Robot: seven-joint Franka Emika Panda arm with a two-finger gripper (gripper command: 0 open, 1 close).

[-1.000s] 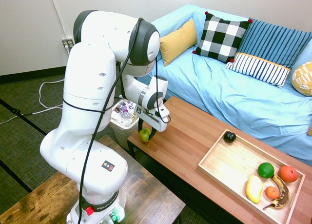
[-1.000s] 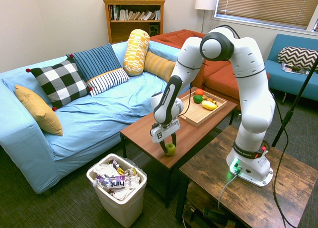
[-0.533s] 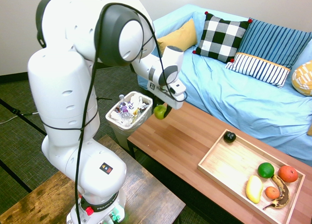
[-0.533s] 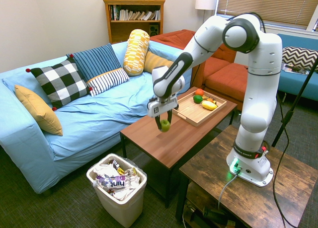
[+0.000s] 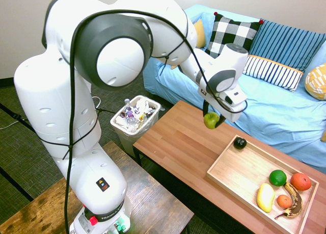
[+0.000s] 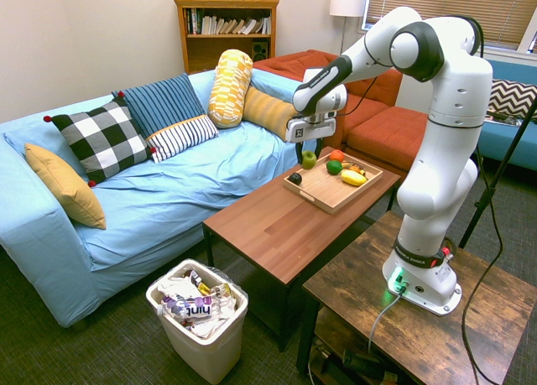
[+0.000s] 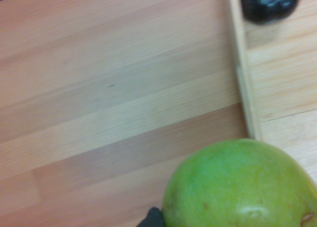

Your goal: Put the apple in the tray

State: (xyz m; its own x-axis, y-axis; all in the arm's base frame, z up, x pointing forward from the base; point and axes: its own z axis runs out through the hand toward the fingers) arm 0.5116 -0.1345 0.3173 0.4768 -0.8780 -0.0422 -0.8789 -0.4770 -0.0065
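**Green apple (image 5: 211, 120) hangs in the gripper (image 5: 213, 124) near the wooden tray (image 5: 234, 167)**

In the first exterior view, we see a shallow rectangular tray of pale, smooth wood with a thin raised rim. It lies on a coffee table (image 5: 173, 137) of reddish-brown striped planks. Inside the tray, a glossy near-black round fruit (image 5: 240, 143) sits at one end. Toward the other end we find a smooth green lime (image 5: 278, 178), a round red-orange fruit (image 5: 301, 181), a small orange fruit (image 5: 284, 202), a plump yellow mango-like fruit (image 5: 265, 197) and a curved banana (image 5: 294, 203) mottled with brown. Our gripper has its dark fingers closed on the apple, off the tabletop, near the tray's end with the dark fruit. Beyond the tray, we see a sofa (image 5: 183, 86) under a creased light blue cover.

In the second exterior view, we see the apple below the white body of the hand, clasped between the fingertips, raised above the tray's level and close to that same end.

In the wrist view, we get the apple up close: rounded, shiny, yellow-green, with small brown specks and a dimple partly in sight. It overlaps part of the tray's rim, and the dark fruit shows a wrinkled, glossy skin just inside that rim.
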